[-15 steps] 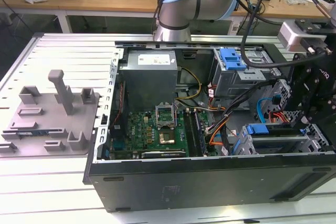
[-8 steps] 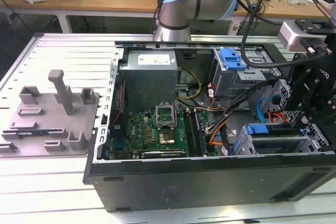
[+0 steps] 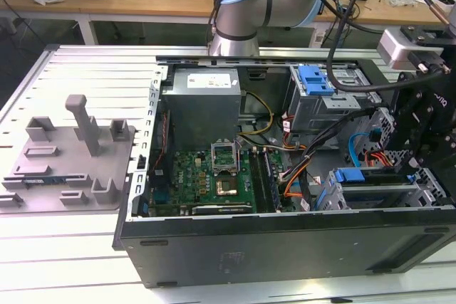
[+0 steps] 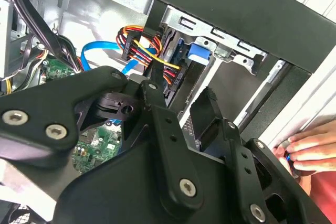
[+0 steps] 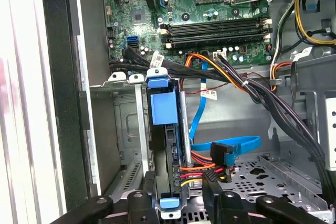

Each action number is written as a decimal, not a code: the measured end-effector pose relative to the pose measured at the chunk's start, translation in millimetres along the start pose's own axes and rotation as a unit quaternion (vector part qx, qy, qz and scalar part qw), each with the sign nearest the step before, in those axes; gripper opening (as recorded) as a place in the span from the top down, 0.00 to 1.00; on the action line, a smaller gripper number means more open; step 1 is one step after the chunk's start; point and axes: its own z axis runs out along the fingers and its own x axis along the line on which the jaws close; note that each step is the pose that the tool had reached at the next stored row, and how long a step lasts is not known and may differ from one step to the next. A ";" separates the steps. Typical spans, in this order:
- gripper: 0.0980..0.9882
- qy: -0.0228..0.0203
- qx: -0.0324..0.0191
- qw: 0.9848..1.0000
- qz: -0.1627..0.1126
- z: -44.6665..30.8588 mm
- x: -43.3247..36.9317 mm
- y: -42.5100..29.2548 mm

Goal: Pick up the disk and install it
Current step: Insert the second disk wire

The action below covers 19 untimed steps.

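- My gripper [image 5: 176,203] open around the disk [image 5: 167,129], edge-on so it slides into the drive cage [image 5: 118,129].
- Disk sits deep between cage rails, cables [image 5: 210,169] beside it.
- A person's hand [image 4: 310,150] rests at the case [image 3: 285,247] edge.

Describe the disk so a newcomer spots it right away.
Start at the open black computer case. In its drive cage by the side wall, below the green motherboard in the first wrist view, stands the disk in its blue plastic carrier, upright on edge. Unlike the neighbouring empty slot, it has loose cables beside it.
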 end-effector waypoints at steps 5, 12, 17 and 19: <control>0.57 0.007 0.000 1.000 0.000 -21.6 -16.7 -1.1; 0.57 0.038 -0.001 0.999 -0.001 -25.5 -39.4 2.2; 0.57 0.074 -0.009 0.997 -0.002 -26.3 -50.7 4.3; 0.57 0.080 -0.010 0.997 -0.002 -26.4 -52.8 6.4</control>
